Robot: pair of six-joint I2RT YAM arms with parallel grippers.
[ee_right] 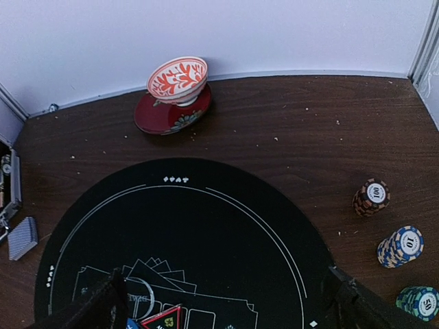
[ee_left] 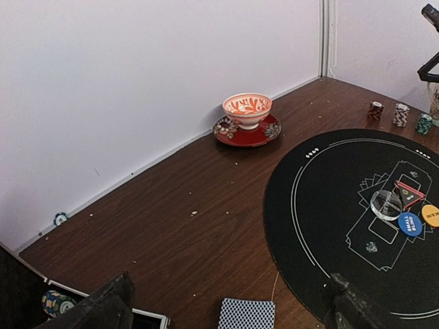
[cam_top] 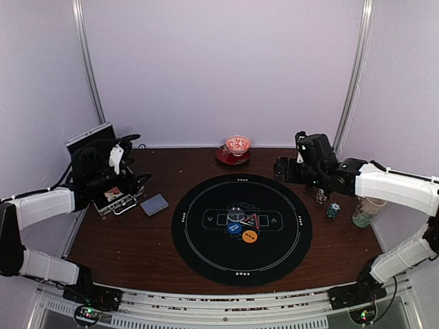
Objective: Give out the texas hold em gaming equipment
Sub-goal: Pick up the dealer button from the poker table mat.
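Note:
A grey-blue-backed card deck (cam_top: 154,204) lies on the wood left of the black mat (cam_top: 206,257). It also shows at the bottom of the left wrist view, as the deck (ee_left: 247,314). Blue (cam_top: 234,228), orange (cam_top: 250,237) and clear (cam_top: 236,214) marker discs and a red triangle (cam_top: 252,221) sit at the mat's middle. Three chip stacks (ee_right: 371,197) (ee_right: 400,246) (ee_right: 418,301) stand right of the mat. My left gripper (ee_left: 230,281) hangs open above the deck. My right gripper (ee_right: 226,281) is open over the mat's far half, holding nothing.
A red-and-white bowl (cam_top: 238,144) on a red saucer (ee_right: 161,116) stands by the back wall. An open metal case (cam_top: 116,200) with chips (ee_left: 55,301) lies at the left edge. A cup (cam_top: 367,211) stands at the right edge. A stray chip (ee_left: 61,218) rests against the wall.

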